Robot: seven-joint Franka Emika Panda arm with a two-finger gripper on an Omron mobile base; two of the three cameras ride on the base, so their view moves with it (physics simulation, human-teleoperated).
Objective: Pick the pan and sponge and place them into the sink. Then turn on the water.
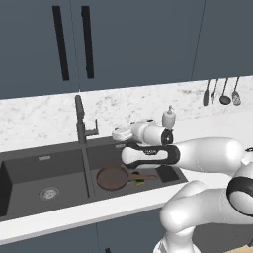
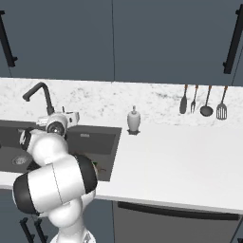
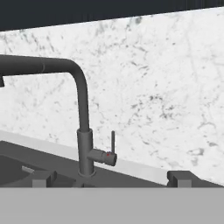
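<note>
The reddish-brown pan (image 1: 112, 178) lies in the right basin of the dark grey sink (image 1: 29, 170), its thin handle pointing right. Beside that handle rests the small green and yellow sponge (image 1: 140, 182). My gripper (image 1: 119, 135) hovers over the back of the right basin, pointing left at the faucet (image 1: 79, 119). In the hand view my gripper (image 3: 113, 179) is open and empty, its dark fingertips (image 3: 41, 178) low and wide apart. Just ahead of it the faucet's side lever (image 3: 112, 143) stands upright. No water is in view at the faucet.
A white soap dispenser (image 1: 169, 117) stands on the counter behind the hand, right of the sink. Several utensils (image 1: 222, 92) hang on the marble wall at the far right. Dark cabinets run above. The white counter (image 2: 180, 161) stretches right of the sink (image 2: 95, 138).
</note>
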